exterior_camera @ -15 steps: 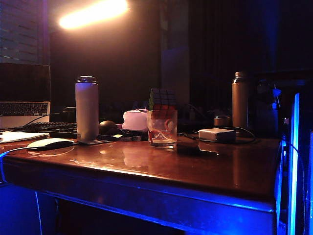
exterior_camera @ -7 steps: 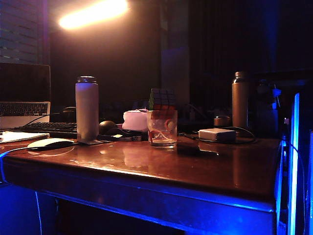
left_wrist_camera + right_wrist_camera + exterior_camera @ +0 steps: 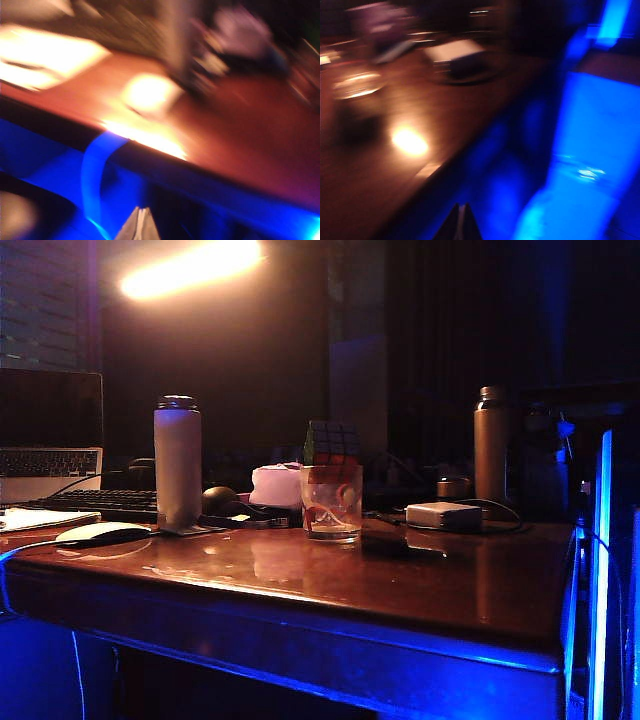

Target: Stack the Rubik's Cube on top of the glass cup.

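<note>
The Rubik's Cube [image 3: 332, 443] sits on top of the glass cup [image 3: 331, 502], which stands upright near the middle of the brown table [image 3: 400, 585]. Neither gripper appears in the exterior view. In the left wrist view, only the tip of the left gripper [image 3: 139, 225] shows, below and in front of the table edge; its fingers look pressed together, with no gap and nothing between them. The right gripper [image 3: 460, 223] is the same: its fingertips meet and it is empty. It is also off the table edge, and the blurred cup [image 3: 356, 87] is well ahead of it, far from its tips. A pale box [image 3: 443, 515] lies beside the cup.
</note>
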Controlling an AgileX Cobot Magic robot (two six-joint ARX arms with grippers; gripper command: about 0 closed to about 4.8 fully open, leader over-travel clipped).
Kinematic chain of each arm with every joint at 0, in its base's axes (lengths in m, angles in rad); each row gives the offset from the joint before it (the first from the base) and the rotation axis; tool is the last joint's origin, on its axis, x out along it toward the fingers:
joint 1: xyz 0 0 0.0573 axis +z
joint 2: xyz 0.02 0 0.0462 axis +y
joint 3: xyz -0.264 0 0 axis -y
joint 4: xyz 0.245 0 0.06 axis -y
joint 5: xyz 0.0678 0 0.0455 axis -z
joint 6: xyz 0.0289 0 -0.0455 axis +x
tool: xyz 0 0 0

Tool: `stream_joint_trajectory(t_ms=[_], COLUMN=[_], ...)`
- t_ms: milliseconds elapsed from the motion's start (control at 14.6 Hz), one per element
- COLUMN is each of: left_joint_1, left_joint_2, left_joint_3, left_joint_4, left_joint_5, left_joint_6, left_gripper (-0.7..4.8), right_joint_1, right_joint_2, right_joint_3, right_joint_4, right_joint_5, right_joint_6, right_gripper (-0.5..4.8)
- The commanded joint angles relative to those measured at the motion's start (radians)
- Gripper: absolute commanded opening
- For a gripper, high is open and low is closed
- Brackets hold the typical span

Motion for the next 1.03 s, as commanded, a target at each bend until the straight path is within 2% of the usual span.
stream_joint_trajectory(t_ms=[68, 342, 1027], left_joint_1=[0.031, -0.068, -0.073], left_joint_2=[-0.015, -0.015, -0.015], left_joint_3=[-0.002, -0.002, -0.002], left_joint_4=[0.03, 0.028, 0.028], left_joint_5=[-0.003, 0.001, 0.0], left_joint_6=[0.001, 0.0, 0.001], left_gripper=[-0.05, -0.05, -0.05], right_joint_1=[-0.082, -0.071, -0.07], right_joint_2=[-0.001, -0.001, -0.001], right_joint_3=[-0.003, -0.004, -0.004], right_joint_4=[0.001, 0.002, 0.002], right_joint_5=[0.003, 0.001, 0.001], right_joint_6=[0.002, 0.002, 0.002], right_gripper=[-0.01, -0.01, -0.01])
